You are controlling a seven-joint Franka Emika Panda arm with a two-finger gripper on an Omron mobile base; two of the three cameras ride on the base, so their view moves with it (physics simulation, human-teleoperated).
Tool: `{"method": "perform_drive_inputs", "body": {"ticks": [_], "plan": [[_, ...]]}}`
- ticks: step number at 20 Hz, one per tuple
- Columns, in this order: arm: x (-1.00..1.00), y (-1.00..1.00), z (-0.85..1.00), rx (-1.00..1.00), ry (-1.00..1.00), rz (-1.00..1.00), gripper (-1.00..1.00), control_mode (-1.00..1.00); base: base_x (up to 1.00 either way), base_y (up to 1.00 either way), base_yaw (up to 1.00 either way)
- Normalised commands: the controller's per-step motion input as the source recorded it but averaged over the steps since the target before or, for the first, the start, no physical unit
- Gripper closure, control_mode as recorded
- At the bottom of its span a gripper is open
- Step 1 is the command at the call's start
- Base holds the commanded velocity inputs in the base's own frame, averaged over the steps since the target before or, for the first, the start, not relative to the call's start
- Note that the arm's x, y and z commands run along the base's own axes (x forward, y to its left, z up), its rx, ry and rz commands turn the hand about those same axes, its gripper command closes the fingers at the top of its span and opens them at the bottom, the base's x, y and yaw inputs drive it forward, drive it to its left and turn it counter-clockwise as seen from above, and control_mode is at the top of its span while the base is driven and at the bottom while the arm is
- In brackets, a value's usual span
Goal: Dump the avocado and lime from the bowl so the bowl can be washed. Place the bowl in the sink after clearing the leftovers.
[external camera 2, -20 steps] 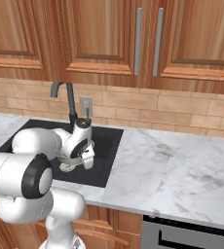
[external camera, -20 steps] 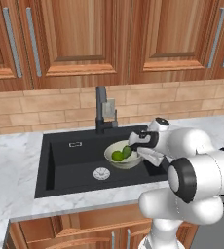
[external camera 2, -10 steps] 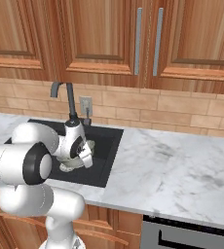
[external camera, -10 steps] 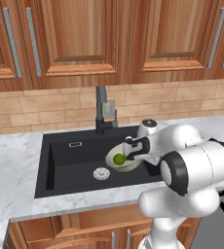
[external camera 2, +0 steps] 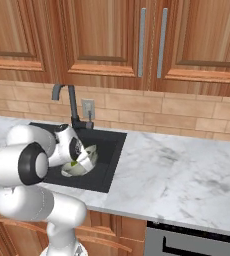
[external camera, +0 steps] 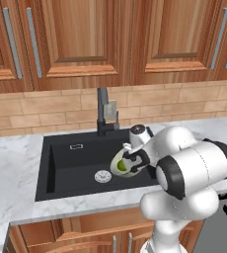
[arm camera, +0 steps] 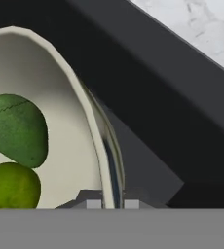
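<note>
The pale bowl (external camera: 118, 160) hangs tipped steeply on its side over the black sink (external camera: 71, 165), its mouth facing left. My gripper (external camera: 135, 160) is shut on the bowl's right rim. In the hand view the rim (arm camera: 87, 116) runs between my fingertips (arm camera: 93, 204), with the gripper (arm camera: 109, 202) clamped on it. Inside the bowl (arm camera: 67, 151) lie the dark green avocado (arm camera: 16, 129) and, below it, the brighter lime (arm camera: 9, 187). The lime (external camera: 122, 167) also shows from the left base camera. From the right, the bowl (external camera 2: 79, 164) hangs by the gripper (external camera 2: 83, 156) inside the sink (external camera 2: 109, 162).
A tall black faucet (external camera: 103, 111) stands behind the basin, and a round silver drain (external camera: 102, 175) lies left of the bowl. Marble counter (external camera 2: 177, 170) stretches to the right of the sink. Wooden cabinets hang above.
My hand has rolled and drawn slightly left and down, tipping the bowl from nearly level to steeply on its side. Both fruits remain inside it.
</note>
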Motion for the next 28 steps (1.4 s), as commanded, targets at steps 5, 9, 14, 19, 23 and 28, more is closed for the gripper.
{"method": "perform_drive_inputs", "body": {"ticks": [5, 9, 14, 19, 23, 28], "plan": [[0.10, 0.01, 0.00, -0.10, 0.03, 0.00, 1.00, -1.00, 0.00, 0.00, 0.00], [0.51, 0.00, -0.13, -0.19, 0.01, 0.00, 1.00, -1.00, 0.00, 0.00, 0.00], [0.38, 0.00, -0.05, -0.18, 0.00, 0.00, 1.00, -1.00, 0.00, 0.00, 0.00], [0.00, 0.00, -0.21, -0.32, 0.01, 0.00, 1.00, -1.00, 0.00, 0.00, 0.00], [0.06, 0.03, 0.00, -0.23, 0.02, 0.00, 1.00, -1.00, 0.00, 0.00, 0.00], [0.08, 0.08, 0.00, -0.14, 0.08, 0.00, 1.00, -1.00, 0.00, 0.00, 0.00]]}}
